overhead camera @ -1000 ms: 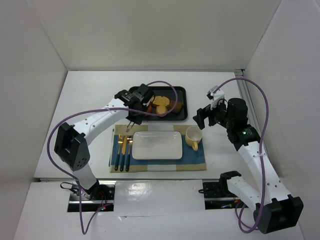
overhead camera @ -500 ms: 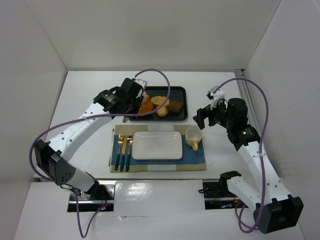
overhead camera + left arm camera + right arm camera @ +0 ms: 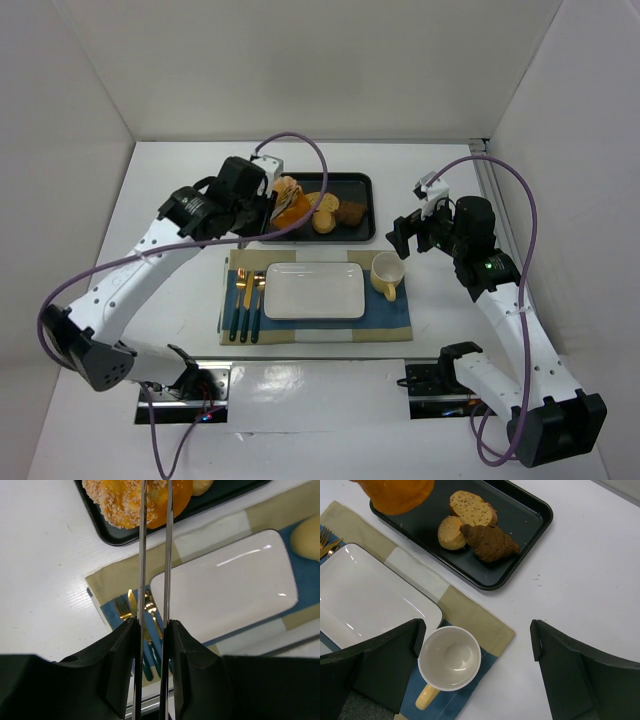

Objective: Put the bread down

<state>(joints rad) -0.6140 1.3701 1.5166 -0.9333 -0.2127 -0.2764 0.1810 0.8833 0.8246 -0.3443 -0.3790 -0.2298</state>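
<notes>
Bread (image 3: 114, 501) higher, crumb-crusted, in left claw (image 3: 155, 490)

Crumb-rough, glazed bread (image 3: 115, 500); glossy white ceramic plate (image 3: 230, 590); matt black tray (image 3: 520, 515); cloth placemat (image 3: 470, 615).

One overhead view, two close wrist views.
The fixed camera looks down, arm bases (image 3: 185, 385) at frame bottom; both wrist cameras face the bench (image 3: 440, 170) closely, sharing the bread (image 3: 115, 500), tray (image 3: 520, 515) and plate (image 3: 225, 590).
</notes>
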